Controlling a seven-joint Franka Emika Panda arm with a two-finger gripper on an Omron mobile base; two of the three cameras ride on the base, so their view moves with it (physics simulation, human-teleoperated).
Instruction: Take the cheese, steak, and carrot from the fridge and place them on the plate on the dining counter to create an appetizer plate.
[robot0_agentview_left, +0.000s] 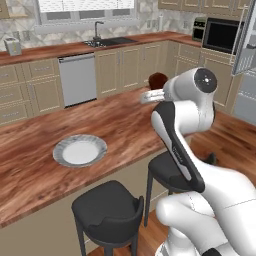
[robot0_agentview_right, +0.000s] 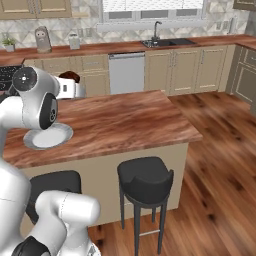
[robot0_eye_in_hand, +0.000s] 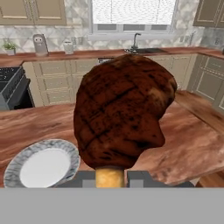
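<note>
Steak (robot0_eye_in_hand: 120, 111) in claw (robot0_eye_in_hand: 110, 177), hand view, w/ yellow base

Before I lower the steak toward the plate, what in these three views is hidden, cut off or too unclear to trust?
- Gripper jaws: hand view, only partly seen at the bottom edge, either side of the yellowish bit beneath the dark brown-red grilled steak.
- Steak: left base view, only a dark sliver past the white arm; right base view likewise.
- Round grey-white silver-rimmed plate: cut by the steak in hand view; arm overlaps it in right base view.
- Grey-white fridge: left base view, cropped at the right edge, inside unseen.
</note>
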